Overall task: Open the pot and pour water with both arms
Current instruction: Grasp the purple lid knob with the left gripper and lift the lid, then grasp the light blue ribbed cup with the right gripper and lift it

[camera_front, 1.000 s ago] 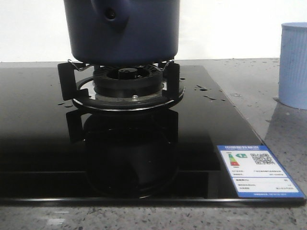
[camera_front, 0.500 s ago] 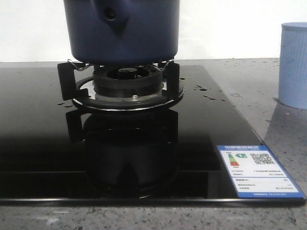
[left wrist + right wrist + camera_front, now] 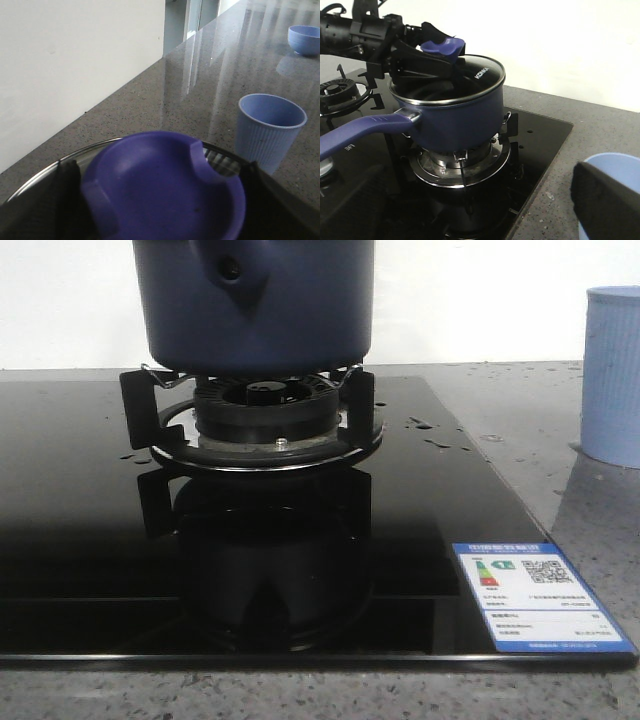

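The dark navy pot [image 3: 255,305] stands on the burner grate [image 3: 255,420]; its top is cut off in the front view. In the right wrist view the pot [image 3: 455,117] carries a glass lid [image 3: 482,75], and its long handle [image 3: 365,132] points away from the burner. My left gripper [image 3: 427,42] is shut on the lid's purple-blue knob [image 3: 160,190], with dark fingers [image 3: 65,200] on both sides of it. My right gripper [image 3: 480,210] is open and empty, low beside the hob. Water shows as small drops [image 3: 425,430] on the black glass.
A pale blue ribbed cup [image 3: 612,375] stands on the grey counter to the right of the hob, and also shows in the left wrist view [image 3: 270,127]. A blue bowl [image 3: 305,39] sits farther along the counter. A second burner [image 3: 335,92] lies beyond the pot. A label [image 3: 540,597] marks the hob's front right corner.
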Controlling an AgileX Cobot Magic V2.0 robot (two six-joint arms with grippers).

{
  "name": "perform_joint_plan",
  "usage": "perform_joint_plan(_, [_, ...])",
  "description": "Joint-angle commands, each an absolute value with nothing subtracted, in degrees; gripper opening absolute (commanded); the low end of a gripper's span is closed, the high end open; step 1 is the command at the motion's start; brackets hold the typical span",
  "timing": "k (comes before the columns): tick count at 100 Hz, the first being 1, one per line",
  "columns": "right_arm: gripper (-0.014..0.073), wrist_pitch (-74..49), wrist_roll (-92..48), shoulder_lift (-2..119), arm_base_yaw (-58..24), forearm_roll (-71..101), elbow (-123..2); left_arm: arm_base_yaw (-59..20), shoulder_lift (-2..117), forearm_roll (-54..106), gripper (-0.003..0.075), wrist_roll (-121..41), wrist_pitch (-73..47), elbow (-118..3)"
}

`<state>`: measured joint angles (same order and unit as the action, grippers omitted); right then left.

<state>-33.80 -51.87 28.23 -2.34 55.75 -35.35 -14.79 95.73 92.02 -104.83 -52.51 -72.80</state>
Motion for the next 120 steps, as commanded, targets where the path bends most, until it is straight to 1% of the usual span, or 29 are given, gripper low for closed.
perform_joint_plan(1, [0.0656, -30.9, -52.7, 29.0, -1.9, 58.0, -37.5, -15.6, 94.2, 96.3, 0.0578, -104.8, -53.5, -74.6])
perform_joint_plan(6, [0.0656, -30.9, -52.7, 29.0, -1.9, 58.0, -37.5, -15.6, 94.3, 97.4, 0.0571, -104.8, -53.6, -74.6])
perform_joint_plan(13, [0.0656, -30.9, -52.7, 29.0, -1.9, 58.0, -37.5, -15.8, 94.3, 99.1, 0.0540, -104.8, -53.6, -74.6])
perform_joint_plan(20, [0.0656, -30.9, -52.7, 29.0, -1.9, 58.0, -37.5, -15.8, 94.3, 100.0, 0.0490, -104.8, -53.6, -74.6])
perform_joint_plan(39, [0.0656, -30.9, -52.7, 29.0, -1.9, 58.0, -37.5, -15.8, 94.3, 100.4, 0.0321, -104.8, -55.9, -74.6])
perform_joint_plan(46, [0.0656, -30.9, -52.7, 29.0, -1.9, 58.0, -37.5, -15.8, 94.3, 101.0, 0.0280, -104.8, -56.8, -74.6])
perform_joint_plan(68, [0.0656, -28.9, -52.7, 29.0, -1.9, 58.0, -37.5, -15.5, 91.3, 103.8, 0.0270, -104.8, -56.8, -74.9])
perform_joint_plan(85, [0.0656, -27.2, -52.7, 29.0, -1.9, 57.6, -37.5, -13.1, 87.4, 104.4, 0.0271, -104.8, -56.6, -74.9])
perform_joint_plan(105, [0.0656, -18.5, -52.7, 29.0, -1.9, 50.4, -37.3, -9.5, 81.0, 104.1, 0.0272, -103.0, -56.6, -74.9])
perform_joint_plan(120, [0.0656, -13.0, -52.7, 29.1, -1.9, 49.2, -33.7, -8.3, 76.3, 102.0, 0.0272, -100.2, -56.6, -74.9])
